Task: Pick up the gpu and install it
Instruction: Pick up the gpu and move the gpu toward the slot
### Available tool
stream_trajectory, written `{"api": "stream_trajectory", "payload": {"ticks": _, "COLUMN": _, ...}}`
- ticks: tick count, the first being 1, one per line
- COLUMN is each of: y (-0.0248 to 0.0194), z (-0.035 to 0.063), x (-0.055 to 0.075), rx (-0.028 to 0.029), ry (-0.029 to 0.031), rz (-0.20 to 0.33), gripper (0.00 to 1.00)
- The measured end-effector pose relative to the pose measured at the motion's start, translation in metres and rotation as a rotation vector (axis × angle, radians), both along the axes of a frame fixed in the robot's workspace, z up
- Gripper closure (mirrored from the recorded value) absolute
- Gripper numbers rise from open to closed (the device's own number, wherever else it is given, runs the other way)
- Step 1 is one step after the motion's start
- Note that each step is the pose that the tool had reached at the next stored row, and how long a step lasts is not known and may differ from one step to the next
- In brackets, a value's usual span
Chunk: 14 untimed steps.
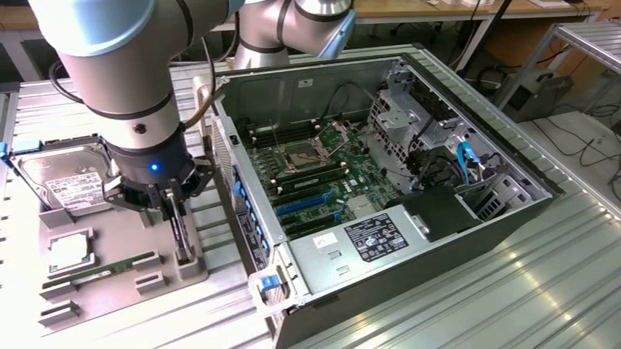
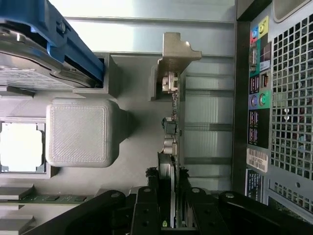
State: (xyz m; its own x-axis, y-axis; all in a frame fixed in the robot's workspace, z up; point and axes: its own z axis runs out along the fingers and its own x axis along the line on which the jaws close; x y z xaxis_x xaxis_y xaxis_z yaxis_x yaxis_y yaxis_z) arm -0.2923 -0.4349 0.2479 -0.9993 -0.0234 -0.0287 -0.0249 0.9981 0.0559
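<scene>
counter: the ribbed metal counter (image 1: 505,291) carries everything, so i have both stations in reach.
tower: the open black computer tower (image 1: 321,87) lies on its side with the board facing up, which i judge is so that a card can drop straight in.
arm: the grey robot arm (image 1: 126,73) hangs over the tray, beside the tower.
tray: the grey moulded parts tray (image 1: 107,291) keeps each part in its own slot.
gpu: the thin flat black gpu card (image 1: 182,236) (image 2: 172,142) stands on edge in the tray's slot, its top edge held in the gripper.
gripper: the gripper (image 1: 173,207) (image 2: 171,215) is clenched on that top edge, one finger on each face.
bracket: the narrow pale metal bracket (image 2: 173,54) caps the card's far end.
</scene>
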Motion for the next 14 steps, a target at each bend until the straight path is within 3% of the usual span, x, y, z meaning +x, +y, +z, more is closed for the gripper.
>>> {"api": "stream_trajectory", "payload": {"ticks": 2, "y": 0.0000, "z": 0.0060, "x": 0.000, "rx": 0.0000, "ry": -0.0001, "rz": 0.000, "gripper": 0.74}}
{"api": "stream_trajectory", "payload": {"ticks": 6, "y": 0.0000, "z": 0.0307, "x": 0.000, "rx": 0.0000, "ry": 0.0000, "rz": -0.001, "gripper": 0.74}}
{"api": "stream_trajectory", "payload": {"ticks": 14, "y": 0.0000, "z": 0.0701, "x": 0.001, "rx": 0.0000, "ry": 0.0000, "rz": -0.001, "gripper": 0.74}}
